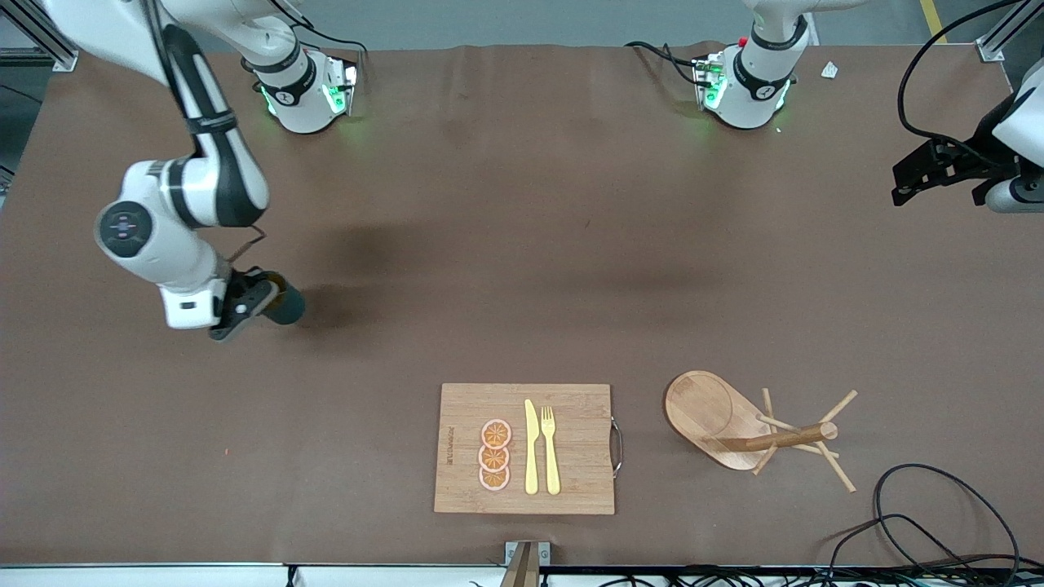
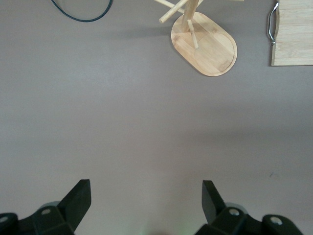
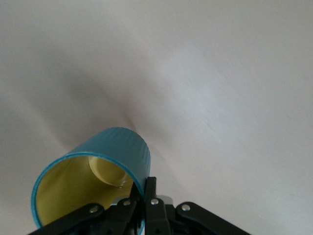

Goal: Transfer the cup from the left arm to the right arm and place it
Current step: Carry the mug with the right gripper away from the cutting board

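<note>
- The right gripper (image 1: 245,308) clenches the rim of the cup (image 1: 285,305), low over the table (image 1: 522,244) at the right arm's end.
- It seems tilted; the arm should level it, lower until it rests, then release.
- The left gripper (image 2: 146,196) waits with jaws spread.

A bamboo cutting board (image 1: 524,448) with a metal handle (image 1: 617,446) on one short side lies flat on the brown table (image 1: 506,244), close to the table's edge nearest the front camera, about midway along it. On the board, three orange slices (image 1: 494,455) sit in an overlapping column, and just beside them a yellow knife (image 1: 531,447) and a yellow fork (image 1: 550,449) lie parallel. Toward the left arm's end, a wooden peg rack (image 1: 754,432) stands on its oval base. A black cable (image 1: 938,514) loops at the corner near it.
</note>
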Controlling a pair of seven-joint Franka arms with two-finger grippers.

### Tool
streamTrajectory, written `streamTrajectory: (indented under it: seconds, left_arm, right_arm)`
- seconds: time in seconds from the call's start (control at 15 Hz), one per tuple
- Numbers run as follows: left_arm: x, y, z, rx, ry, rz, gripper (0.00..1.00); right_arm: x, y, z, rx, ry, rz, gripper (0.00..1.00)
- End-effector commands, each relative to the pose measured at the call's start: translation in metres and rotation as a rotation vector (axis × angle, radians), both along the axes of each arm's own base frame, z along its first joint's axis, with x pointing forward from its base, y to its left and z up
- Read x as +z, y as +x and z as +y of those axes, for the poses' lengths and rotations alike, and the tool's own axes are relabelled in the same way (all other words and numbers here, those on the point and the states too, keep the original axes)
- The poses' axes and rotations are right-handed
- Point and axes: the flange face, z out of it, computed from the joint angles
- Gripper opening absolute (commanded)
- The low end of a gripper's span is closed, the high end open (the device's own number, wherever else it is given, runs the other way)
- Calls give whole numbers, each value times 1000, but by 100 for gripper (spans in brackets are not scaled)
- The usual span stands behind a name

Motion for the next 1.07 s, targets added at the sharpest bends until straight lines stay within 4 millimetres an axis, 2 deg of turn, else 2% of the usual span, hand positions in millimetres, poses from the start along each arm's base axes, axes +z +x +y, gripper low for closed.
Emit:
streamTrajectory:
  seconds: [0.0,0.13,0.33,0.53,1.0]
  left_arm:
    - [5,-1,1,2,-9,-2,100]
    - [5,0,1,1,-1,-9,100]
    - [1,-1,1,3,0,1,100]
    - [-3,-5,1,2,5,-3,100]
    - [-4,-4,0,2,3,-6,100]
  right_arm:
    - [-3,-17,-29,89,0,-6,1]
    - [-13,-25,-44,122,2,-9,1]
    - [-24,-35,-56,156,2,-12,1]
    - [-35,-44,-55,162,-1,-29,1]
    - [-37,-39,-56,280,-8,-45,8]
